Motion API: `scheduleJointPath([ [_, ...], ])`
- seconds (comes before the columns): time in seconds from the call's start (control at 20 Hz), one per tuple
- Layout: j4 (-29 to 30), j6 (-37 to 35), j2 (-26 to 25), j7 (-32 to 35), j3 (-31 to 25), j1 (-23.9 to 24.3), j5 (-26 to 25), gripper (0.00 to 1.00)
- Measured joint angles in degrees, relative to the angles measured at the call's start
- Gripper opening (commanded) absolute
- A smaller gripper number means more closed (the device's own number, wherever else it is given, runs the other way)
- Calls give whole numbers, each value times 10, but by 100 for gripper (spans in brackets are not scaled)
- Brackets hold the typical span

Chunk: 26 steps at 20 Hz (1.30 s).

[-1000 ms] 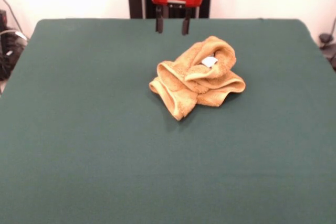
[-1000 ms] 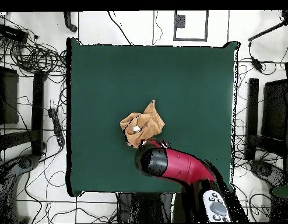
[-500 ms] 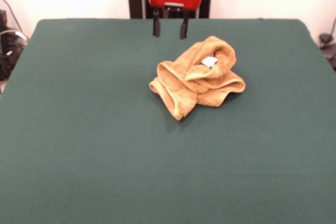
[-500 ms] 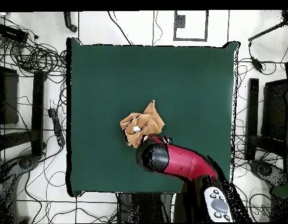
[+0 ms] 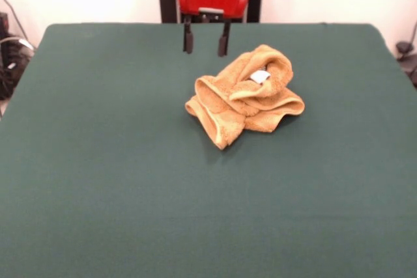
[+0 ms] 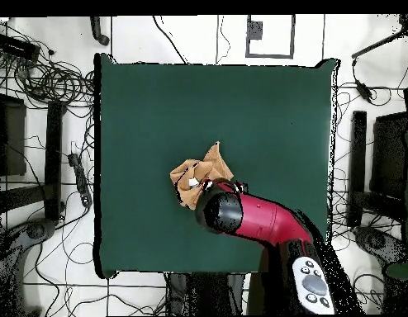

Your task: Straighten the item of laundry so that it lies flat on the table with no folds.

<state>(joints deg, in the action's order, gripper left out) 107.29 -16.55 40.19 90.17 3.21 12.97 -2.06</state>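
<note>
Broadly spread across both views: the table (image 5: pixel 98 180), dark green and bare apart from one bundle. Bunched just right of the middle in the front view and a little toward the far side: the towel (image 5: pixel 244 96), golden-orange, rolled and folded over itself, nowhere near flat, with a small white tag (image 5: pixel 259 77) showing on its upper fold. Long axis running from a lower near-left lobe up to a rounded far-right hump. Hanging above the far part of the table: the gripper (image 5: pixel 205 43), two dark fingers spread apart, nothing between them, clear of the cloth. Offset to the far left of the towel's hump, so probably a short shift right and nearer, then down, needed to reach a fold.
</note>
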Motion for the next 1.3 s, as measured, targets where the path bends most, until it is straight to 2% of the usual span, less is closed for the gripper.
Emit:
scheduleJointPath([
  [0.35, -29, -7, -20, 0, 0, -4, 0, 100],
  [1.3, -40, -7, -25, 0, 0, -41, 0, 100],
])
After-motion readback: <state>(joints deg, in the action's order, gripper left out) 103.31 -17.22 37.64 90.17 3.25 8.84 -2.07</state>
